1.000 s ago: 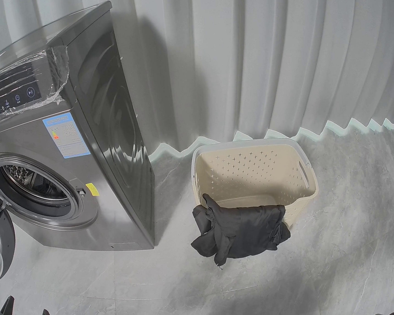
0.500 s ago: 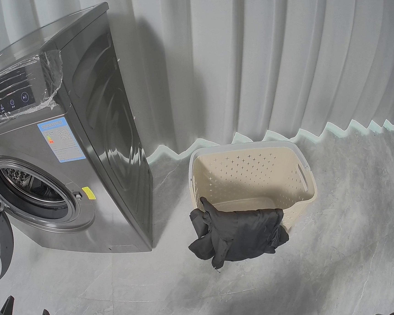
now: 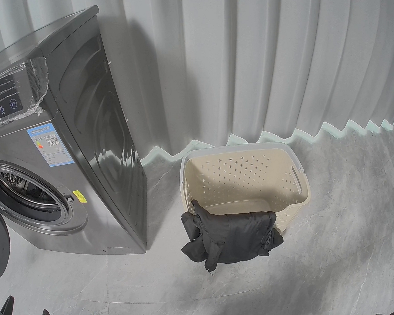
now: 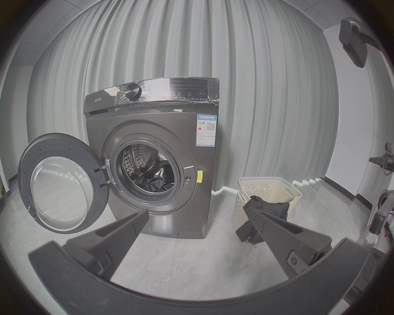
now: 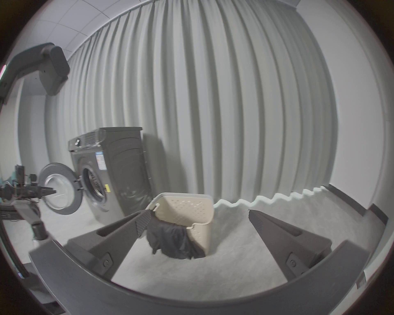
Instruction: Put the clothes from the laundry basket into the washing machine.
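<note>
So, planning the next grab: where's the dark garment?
Head view: the dark garment hangs over the laundry basket's near rim, right of the washing machine.

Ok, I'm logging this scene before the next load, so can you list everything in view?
washing machine: one, dark grey, on the floor to the left of the basket
door: one, dark grey with a clear window, swung open
dark clothing: one piece, inside the drum
laundry basket: one, cream, on the floor to the right of the machine
garment: one, black, draped over the basket's near rim
curtain: one, white, behind both
floor: grey, stone-look
left claw: one, dark, open, facing the machine
right claw: one, dark, open, facing the basket
</note>
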Tool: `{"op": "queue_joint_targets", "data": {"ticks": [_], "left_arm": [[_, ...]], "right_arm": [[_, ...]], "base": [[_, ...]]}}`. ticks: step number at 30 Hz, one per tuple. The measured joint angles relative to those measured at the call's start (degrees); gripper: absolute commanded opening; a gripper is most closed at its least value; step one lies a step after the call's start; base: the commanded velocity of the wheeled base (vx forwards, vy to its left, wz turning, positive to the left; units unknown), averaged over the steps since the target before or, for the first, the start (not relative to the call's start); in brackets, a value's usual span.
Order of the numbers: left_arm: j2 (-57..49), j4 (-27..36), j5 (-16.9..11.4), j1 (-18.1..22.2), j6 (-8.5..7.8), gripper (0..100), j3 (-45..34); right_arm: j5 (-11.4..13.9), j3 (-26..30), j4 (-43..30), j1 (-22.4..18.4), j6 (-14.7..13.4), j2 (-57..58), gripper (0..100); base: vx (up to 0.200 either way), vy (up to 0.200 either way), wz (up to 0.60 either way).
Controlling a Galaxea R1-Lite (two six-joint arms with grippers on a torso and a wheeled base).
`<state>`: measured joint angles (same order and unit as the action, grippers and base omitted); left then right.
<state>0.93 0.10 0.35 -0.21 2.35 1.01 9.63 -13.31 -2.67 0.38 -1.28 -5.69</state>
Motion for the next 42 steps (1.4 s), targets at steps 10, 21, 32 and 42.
{"op": "queue_joint_targets", "data": {"ticks": [10, 21, 32, 42], "left_arm": [[0.0, 0.0, 0.0, 0.0, 0.0, 100, 0.0], [0.0, 0.0, 0.0, 0.0, -0.01, 100, 0.0], [0.0, 0.0, 0.0, 0.0, 0.0, 100, 0.0], [0.0, 0.0, 0.0, 0.0, -0.01, 100, 0.0]], "right_arm": [[9.7, -2.3, 3.6, 1.6, 4.6, -20.7, 100], [10.3, -2.4, 18.4, 7.1, 5.5, -48.1, 100], [6.4, -2.8, 27.7, 14.8, 0.4, -64.4, 100], [-0.1, -3.5, 39.4, 19.0, -4.0, -76.6, 100]], "base": [[0.0, 0.0, 0.0], [0.0, 0.0, 0.0], [0.0, 0.0, 0.0], [0.0, 0.0, 0.0]]}}
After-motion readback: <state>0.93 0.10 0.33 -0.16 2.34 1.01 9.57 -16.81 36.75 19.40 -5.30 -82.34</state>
